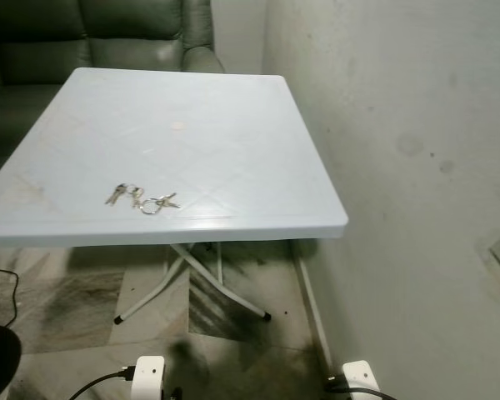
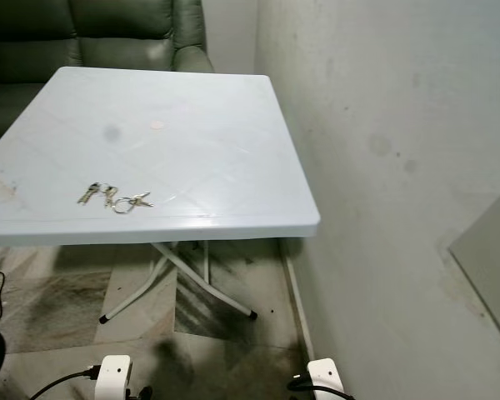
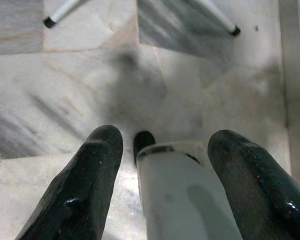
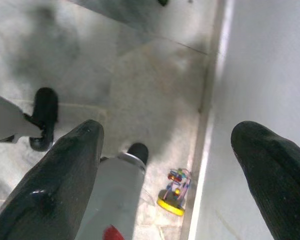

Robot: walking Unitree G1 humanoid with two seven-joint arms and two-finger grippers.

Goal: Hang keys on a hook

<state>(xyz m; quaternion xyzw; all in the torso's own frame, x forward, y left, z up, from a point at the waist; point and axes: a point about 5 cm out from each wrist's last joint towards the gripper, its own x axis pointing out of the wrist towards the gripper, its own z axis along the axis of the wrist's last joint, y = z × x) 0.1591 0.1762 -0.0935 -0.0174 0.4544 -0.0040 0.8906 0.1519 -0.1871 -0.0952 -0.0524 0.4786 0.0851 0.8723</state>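
Pale-blue plastic worktop: a folding table set close against the wall, with a dark green sofa behind it.
Keys: a small bunch on a ring, lying flat near the worktop's front edge, toward the robot's left, well apart from both grippers.
Hook: none can be made out on the wall or anywhere else, so its place is unknown from here.
Left gripper: hanging low over the marble floor, fingers spread and holding nothing.
Right gripper: also hanging low, close to the wall's base, fingers spread wide and empty.
Risk, grasp: the keys lie flat and thin on smooth plastic, so long fingers would likely skid them toward the near edge and off onto the floor.
Risk, ring: a pinch on one key alone may leave the ring dangling at a bad angle for hanging.
Risk, wall: the right arm is close to the wall and could scrape it on rising.
Risk, worktop: either arm rising from below could knock the front edge and jolt the keys.
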